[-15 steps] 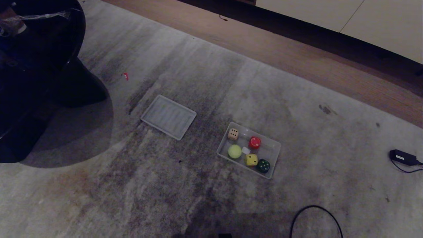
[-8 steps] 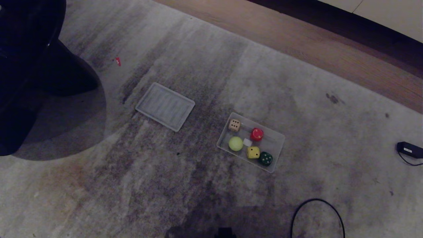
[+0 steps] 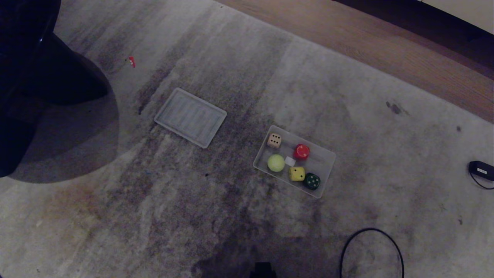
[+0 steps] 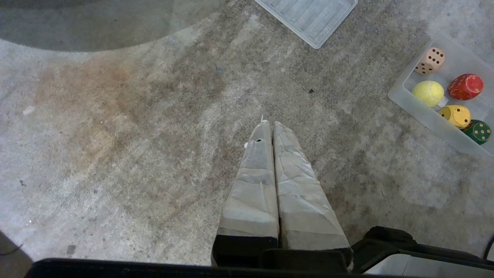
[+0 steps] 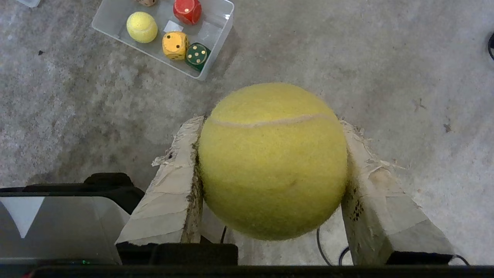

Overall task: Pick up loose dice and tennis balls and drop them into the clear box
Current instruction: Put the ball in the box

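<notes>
The clear box (image 3: 322, 161) lies on the grey carpet right of centre in the head view. In it are a beige die (image 3: 274, 140), a red die (image 3: 301, 151), a yellow die (image 3: 296, 173), a dark green die (image 3: 312, 181) and one tennis ball (image 3: 276, 163). Neither arm shows in the head view. In the right wrist view my right gripper (image 5: 272, 123) is shut on a second tennis ball (image 5: 272, 162), held above the carpet short of the box (image 5: 218, 21). My left gripper (image 4: 271, 125) is shut with nothing in it, over bare carpet with the box (image 4: 457, 58) off to one side.
A flat ribbed clear lid (image 3: 190, 117) lies left of the box. A large dark object (image 3: 38, 77) fills the far left. A black cable loop (image 3: 370, 247) and a black adapter (image 3: 481, 170) lie to the right. Wooden floor (image 3: 366, 38) borders the carpet beyond. A small red scrap (image 3: 132, 61) lies on the carpet.
The whole head view has shifted: box, lid and carpet sit higher in the picture, so the camera has tilted. The things themselves have not moved.
</notes>
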Robot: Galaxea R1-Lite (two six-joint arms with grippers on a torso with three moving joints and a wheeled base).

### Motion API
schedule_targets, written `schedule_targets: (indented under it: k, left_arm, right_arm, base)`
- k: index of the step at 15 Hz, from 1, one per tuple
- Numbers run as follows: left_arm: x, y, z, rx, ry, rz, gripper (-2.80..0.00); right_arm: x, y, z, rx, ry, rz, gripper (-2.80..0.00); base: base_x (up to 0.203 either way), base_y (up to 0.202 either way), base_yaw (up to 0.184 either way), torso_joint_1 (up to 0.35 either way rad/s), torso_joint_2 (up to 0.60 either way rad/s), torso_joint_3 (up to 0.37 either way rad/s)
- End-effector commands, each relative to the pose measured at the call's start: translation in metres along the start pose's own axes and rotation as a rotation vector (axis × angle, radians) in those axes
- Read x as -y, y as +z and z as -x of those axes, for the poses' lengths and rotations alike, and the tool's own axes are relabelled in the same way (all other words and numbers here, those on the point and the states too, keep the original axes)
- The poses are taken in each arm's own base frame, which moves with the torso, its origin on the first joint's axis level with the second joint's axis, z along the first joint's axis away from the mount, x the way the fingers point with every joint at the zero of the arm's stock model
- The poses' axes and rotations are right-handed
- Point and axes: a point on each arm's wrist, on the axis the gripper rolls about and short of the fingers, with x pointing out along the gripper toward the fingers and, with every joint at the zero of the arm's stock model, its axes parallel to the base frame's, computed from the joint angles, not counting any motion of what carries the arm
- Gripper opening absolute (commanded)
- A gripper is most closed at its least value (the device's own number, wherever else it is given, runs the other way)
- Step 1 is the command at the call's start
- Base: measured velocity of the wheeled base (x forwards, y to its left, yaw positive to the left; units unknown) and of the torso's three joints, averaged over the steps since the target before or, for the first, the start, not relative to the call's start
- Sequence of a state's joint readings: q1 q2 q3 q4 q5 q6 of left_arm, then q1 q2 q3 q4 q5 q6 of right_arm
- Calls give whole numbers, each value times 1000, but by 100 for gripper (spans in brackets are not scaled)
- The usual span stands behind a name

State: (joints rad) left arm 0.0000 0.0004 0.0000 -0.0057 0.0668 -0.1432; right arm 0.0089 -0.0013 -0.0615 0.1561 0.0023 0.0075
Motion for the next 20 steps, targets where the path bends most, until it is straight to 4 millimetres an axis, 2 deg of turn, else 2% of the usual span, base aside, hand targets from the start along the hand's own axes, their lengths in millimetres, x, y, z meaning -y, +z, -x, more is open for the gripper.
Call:
schedule_targets:
  k: [1, 3, 5, 7, 10, 12, 14, 17, 20]
  left_arm:
    - [0, 0, 0, -2, 1, 1, -280]
    - [0, 0, 0, -2, 1, 1, -280]
    - [0, 0, 0, -2, 1, 1, -280]
    - [0, 0, 0, -2, 1, 1, -280]
    - [0, 0, 0, -2, 1, 1, -280]
    - [0, 0, 0, -2, 1, 1, -280]
    - [0, 0, 0, -2, 1, 2, -280]
    - [0, 0, 0, -2, 1, 1, -280]
    - [0, 0, 0, -1, 1, 1, -280]
  right_arm:
    - [0, 1, 1, -5, -1, -22, -280]
    - [0, 17, 0, -31, -4, -40, -280]
    - [0, 48, -12, -134, -10, -102, -280]
    - [-1, 79, -44, -269, -27, -187, -280]
    - [-1, 105, -115, -374, -54, -283, -280]
    - [-3, 105, -168, -411, -63, -352, -280]
    - [-9, 91, -220, -448, -64, -432, -280]
    - [-23, 65, -284, -440, -39, -500, -280]
    - [-49, 38, -338, -406, 35, -520, -280]
  base:
    - [0, 0, 0, 0, 0, 0]
    - [0, 0, 0, 0, 0, 0]
    - [0, 0, 0, 0, 0, 0]
    - [0, 0, 0, 0, 0, 0]
    - [0, 0, 0, 0, 0, 0]
    - [0, 0, 0, 0, 0, 0]
    - [0, 0, 0, 0, 0, 0]
    - [0, 0, 0, 0, 0, 0]
    - [0, 0, 0, 0, 0, 0]
